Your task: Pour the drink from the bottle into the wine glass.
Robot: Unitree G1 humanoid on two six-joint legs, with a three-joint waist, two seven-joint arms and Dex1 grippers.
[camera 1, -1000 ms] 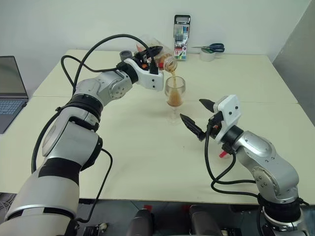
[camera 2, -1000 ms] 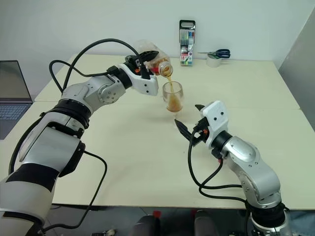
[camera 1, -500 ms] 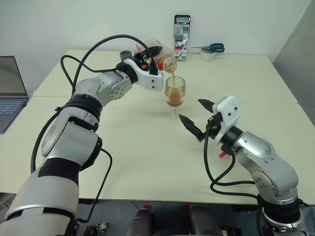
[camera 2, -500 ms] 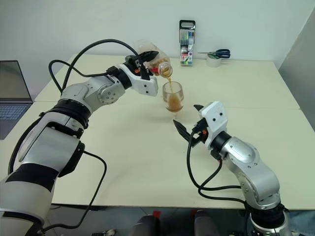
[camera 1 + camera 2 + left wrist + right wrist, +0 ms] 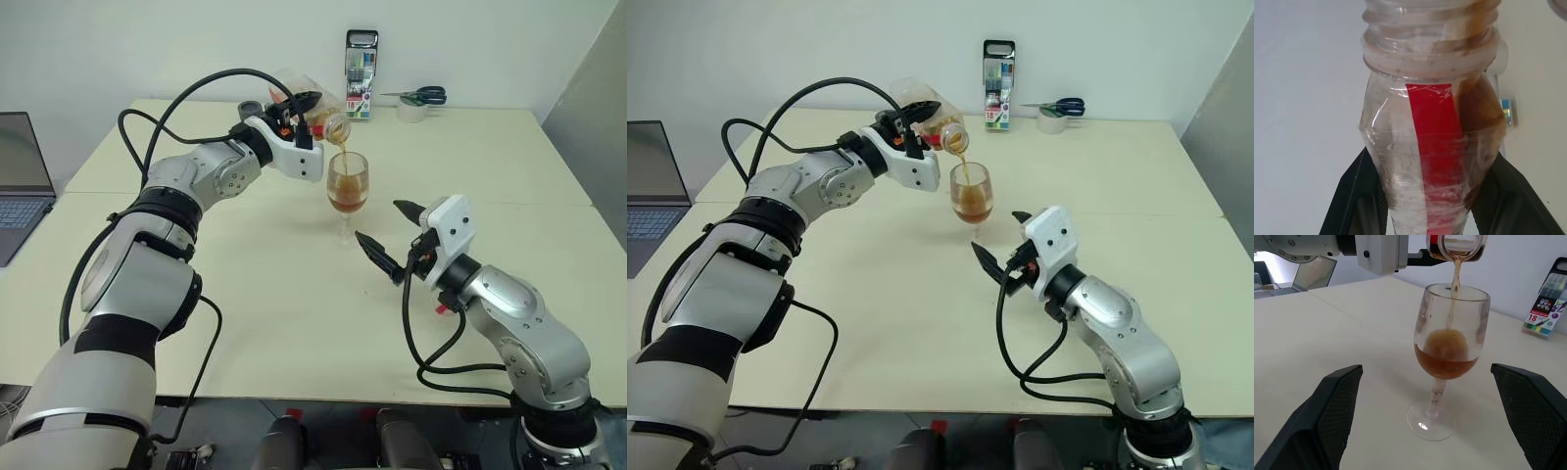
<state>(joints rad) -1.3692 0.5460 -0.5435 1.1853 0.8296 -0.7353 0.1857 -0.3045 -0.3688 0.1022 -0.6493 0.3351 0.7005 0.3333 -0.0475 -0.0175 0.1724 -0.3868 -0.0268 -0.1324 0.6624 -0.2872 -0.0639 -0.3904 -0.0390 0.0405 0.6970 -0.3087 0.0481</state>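
Mid-table, toward the far edge — wine glass (image 5: 1448,357), upright, part-filled. Left gripper (image 5: 918,122) clamps the bottle (image 5: 1432,147) tipped over its rim; the drink (image 5: 1445,355) streams in. Right gripper (image 5: 395,238) gapes wide, empty (near the foot). Pouring step — you'll next level the bottle, I'd judge.

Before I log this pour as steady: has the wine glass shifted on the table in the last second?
No. The wine glass stands at the same spot below the marker pack; the drink inside it has risen.
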